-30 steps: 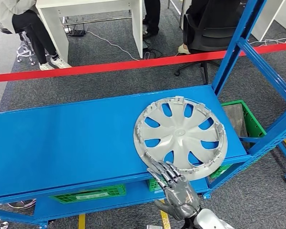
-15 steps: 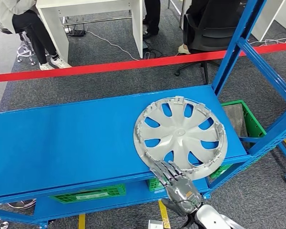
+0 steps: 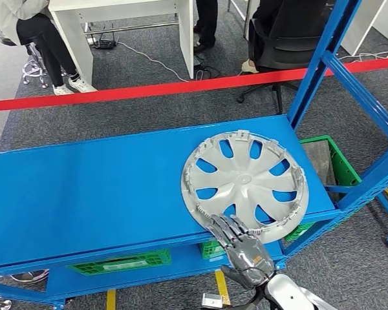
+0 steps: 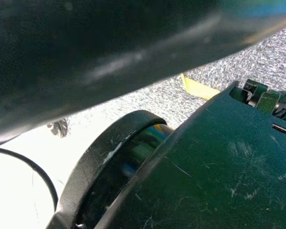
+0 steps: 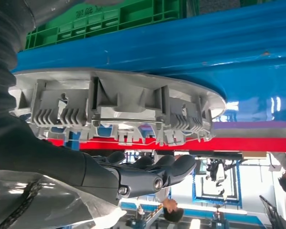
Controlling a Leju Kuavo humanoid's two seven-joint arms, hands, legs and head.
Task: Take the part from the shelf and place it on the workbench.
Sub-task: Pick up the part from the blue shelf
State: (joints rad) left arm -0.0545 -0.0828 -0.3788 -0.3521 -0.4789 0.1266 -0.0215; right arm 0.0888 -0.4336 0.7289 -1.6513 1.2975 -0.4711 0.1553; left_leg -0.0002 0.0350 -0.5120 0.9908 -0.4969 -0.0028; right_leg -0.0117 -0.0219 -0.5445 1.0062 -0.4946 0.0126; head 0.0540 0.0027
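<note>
Part: we take the silver wheel cover (image 3: pixel 244 187) as the task's thing; it lies flat, inner side up, on the top deck of the blue shelf (image 3: pixel 85 194), toward the shelf's right post, its near rim hanging a little past the shelf's front lip.
Handling: we judge it light, thin moulded plastic, stiff across the spokes but springy at the rim, and smooth enough to slide on the painted deck; the clip tabs round the rim look breakable.
Where to hold: we would take the overhanging near rim (image 5: pixel 109 100), thumb under and fingers over, or hook a spoke opening.
Right hand: our right hand (image 3: pixel 240 248) hovers at the wheel cover's near edge, fingers (image 5: pixel 170 168) spread and released, above the rim and holding nothing.
Left hand: we cannot tell its state; the left wrist view looks at floor.
Nearby: green crates (image 3: pixel 119 263) sit on the level below the wheel cover; another green crate (image 3: pixel 346 165) stands beyond the right post.
In the way: the right post (image 3: pixel 316 64) and its brace close by the wheel cover call for a lift toward us.
Beyond: a red barrier tape (image 3: pixel 133 92) runs behind the shelf, with people seated past it.
</note>
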